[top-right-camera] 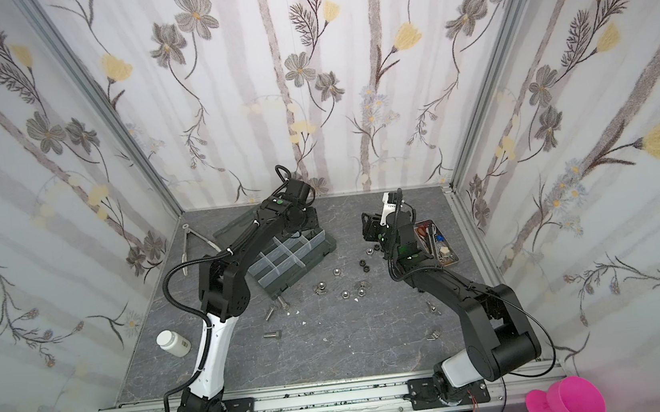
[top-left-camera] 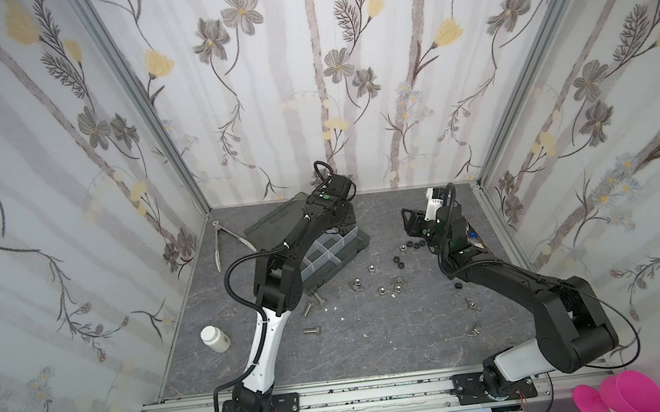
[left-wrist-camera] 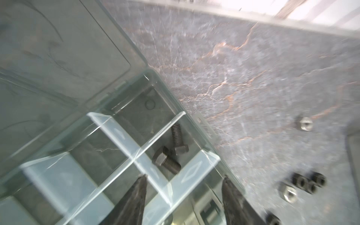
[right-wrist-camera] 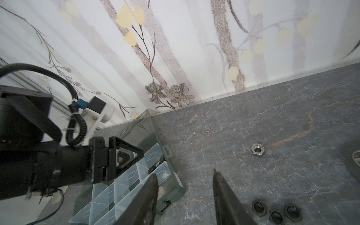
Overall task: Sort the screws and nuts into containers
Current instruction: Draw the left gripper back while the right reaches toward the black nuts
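The smoky-grey organizer box (top-left-camera: 359, 240) lies open at the back left, its lid folded back. My left gripper (left-wrist-camera: 185, 176) hovers open over its containers with nothing between the fingers. Two black screws (left-wrist-camera: 167, 162) lie in the compartment just past the fingertips. My right gripper (right-wrist-camera: 184, 172) is open and empty above the bare table, right of the box (right-wrist-camera: 136, 185). Black nuts (right-wrist-camera: 276, 213) and a silver nut (right-wrist-camera: 257, 149) lie near it. Silver nuts (top-left-camera: 383, 290) and black nuts (top-left-camera: 398, 260) are scattered mid-table. Silver screws (top-left-camera: 311, 331) lie in front of the box.
Long metal tongs (top-left-camera: 219, 243) lie by the left wall. A white bottle (top-left-camera: 215, 339) stands at the front left. A narrow tray with red-handled tools (top-right-camera: 437, 244) sits by the right wall. A small metal clip (top-left-camera: 475, 330) lies front right.
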Robot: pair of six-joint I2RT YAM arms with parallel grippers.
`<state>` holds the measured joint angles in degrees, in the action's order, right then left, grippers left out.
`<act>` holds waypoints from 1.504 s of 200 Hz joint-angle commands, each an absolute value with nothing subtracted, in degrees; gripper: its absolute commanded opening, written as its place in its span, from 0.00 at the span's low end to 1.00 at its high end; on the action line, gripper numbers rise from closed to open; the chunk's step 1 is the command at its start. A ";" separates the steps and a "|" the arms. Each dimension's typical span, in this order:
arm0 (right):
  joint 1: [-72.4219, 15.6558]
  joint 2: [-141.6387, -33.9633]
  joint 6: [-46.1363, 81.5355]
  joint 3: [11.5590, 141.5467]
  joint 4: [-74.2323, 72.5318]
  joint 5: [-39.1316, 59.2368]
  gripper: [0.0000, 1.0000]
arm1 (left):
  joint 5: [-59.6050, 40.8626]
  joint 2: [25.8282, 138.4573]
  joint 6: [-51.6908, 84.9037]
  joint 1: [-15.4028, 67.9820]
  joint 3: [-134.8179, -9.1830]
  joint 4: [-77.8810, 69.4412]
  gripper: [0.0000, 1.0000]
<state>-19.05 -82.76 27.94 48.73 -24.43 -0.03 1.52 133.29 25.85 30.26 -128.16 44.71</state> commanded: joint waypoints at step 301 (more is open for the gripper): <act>-3.60 -85.39 24.87 37.77 -0.87 2.80 0.50 | 3.01 78.17 32.89 41.31 -49.66 2.46 1.00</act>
<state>-3.68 -84.62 24.58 38.46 0.40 3.70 2.57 77.71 33.39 41.30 -49.69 3.97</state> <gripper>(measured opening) 0.500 0.998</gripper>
